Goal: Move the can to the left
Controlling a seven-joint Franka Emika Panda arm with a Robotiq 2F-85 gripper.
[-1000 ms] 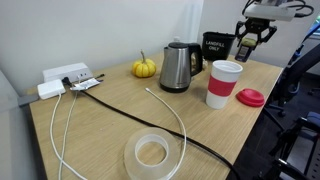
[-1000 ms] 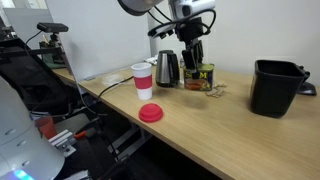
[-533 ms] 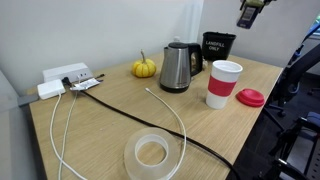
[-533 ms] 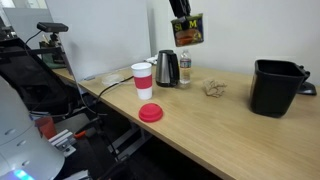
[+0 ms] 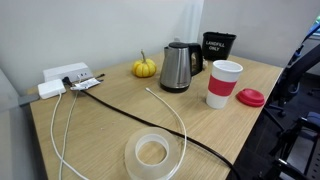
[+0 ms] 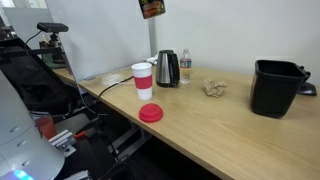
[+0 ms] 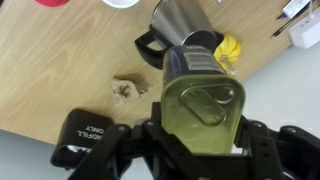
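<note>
The can (image 7: 200, 95), gold with a pull-tab lid, fills the middle of the wrist view, clamped between the black fingers of my gripper (image 7: 200, 130). In an exterior view the can (image 6: 152, 8) hangs high above the table at the top edge, above and left of the kettle (image 6: 166, 68); the gripper itself is mostly cut off there. In another exterior view neither the can nor the gripper shows. From the wrist view the kettle (image 7: 180, 22) lies far below the can.
On the table stand a kettle (image 5: 178, 67), a small pumpkin (image 5: 145, 68), a black tub with white lettering (image 5: 218, 45), a white-and-red paper cup (image 5: 224, 83), a red lid (image 5: 250, 97), a tape roll (image 5: 152, 152) and cables. A black bin (image 6: 275, 87) and crumpled paper (image 6: 213, 88) sit further along.
The gripper already held the can, lifted it high and carried it left along the table; it has left one exterior view.
</note>
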